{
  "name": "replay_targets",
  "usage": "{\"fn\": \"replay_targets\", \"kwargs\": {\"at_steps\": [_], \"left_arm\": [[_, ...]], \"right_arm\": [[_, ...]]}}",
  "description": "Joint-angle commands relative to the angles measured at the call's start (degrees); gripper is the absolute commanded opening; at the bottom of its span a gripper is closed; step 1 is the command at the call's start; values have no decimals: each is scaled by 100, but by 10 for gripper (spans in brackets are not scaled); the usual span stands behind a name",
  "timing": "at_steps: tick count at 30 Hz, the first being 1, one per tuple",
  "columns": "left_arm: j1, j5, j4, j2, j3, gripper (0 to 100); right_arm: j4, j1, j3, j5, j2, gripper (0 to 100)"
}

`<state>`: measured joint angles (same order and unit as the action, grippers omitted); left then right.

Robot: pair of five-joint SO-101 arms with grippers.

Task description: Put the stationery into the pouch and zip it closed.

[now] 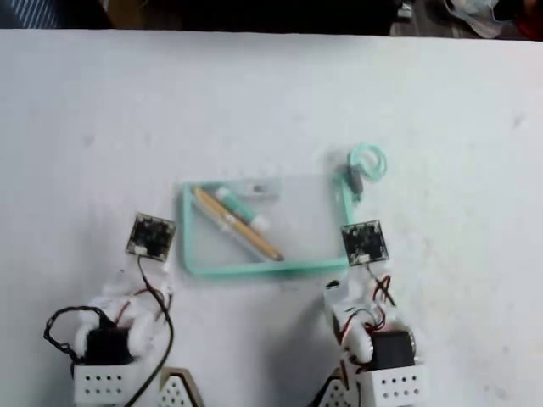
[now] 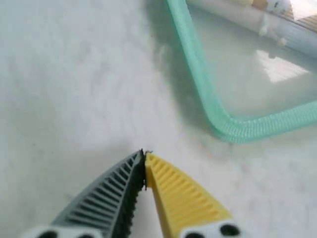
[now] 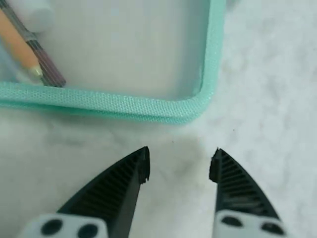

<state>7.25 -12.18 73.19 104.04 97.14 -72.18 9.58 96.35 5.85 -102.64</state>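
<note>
Altogether, one flat clear plastic pouch with a mint-green mesh border (image 1: 254, 270) lay in the middle of the white table (image 1: 271, 93). Two arms sat at the near edge, one toward each of the pouch's near corners.

Three pieces of stationery could be counted inside the pouch. One orange wooden pencil (image 1: 240, 225) lay slantwise, and one white-and-green stick (image 1: 240, 208) lay alongside it. One thin dark ribbed pen (image 3: 47, 70) touched the pencil close to the near border. A pale strip by the far border was too faint to identify.

One looped mint-green cord (image 1: 370, 160) trailed from the pouch's far corner on the right arm's side and rested on the table outside the border. Whether the zip was closed could not be told.

The left fingers (image 2: 144, 157), one grey and one yellow, were clenched tip to tip with nothing between them. They hung over bare table just outside the pouch's rounded near corner (image 2: 225, 130), near it but not touching.

The right fingers (image 3: 178, 163), both black, were released, and bare table showed through the gap. The pouch's other near corner (image 3: 198, 106) lay just beyond their tips, apart from them. The pencil and pen ends lay inside the border, off to one side.
</note>
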Motion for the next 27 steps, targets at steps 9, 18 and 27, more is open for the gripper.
{"fn": "replay_targets", "kwargs": {"at_steps": [9,18,27], "left_arm": [[75,-9,44,66,-18,23],[75,-9,44,66,-18,23],[75,-9,44,66,-18,24]], "right_arm": [[-40,-497,53,53,-40,191],[-40,-673,53,70,-40,191],[-40,-673,53,70,-40,191]]}}
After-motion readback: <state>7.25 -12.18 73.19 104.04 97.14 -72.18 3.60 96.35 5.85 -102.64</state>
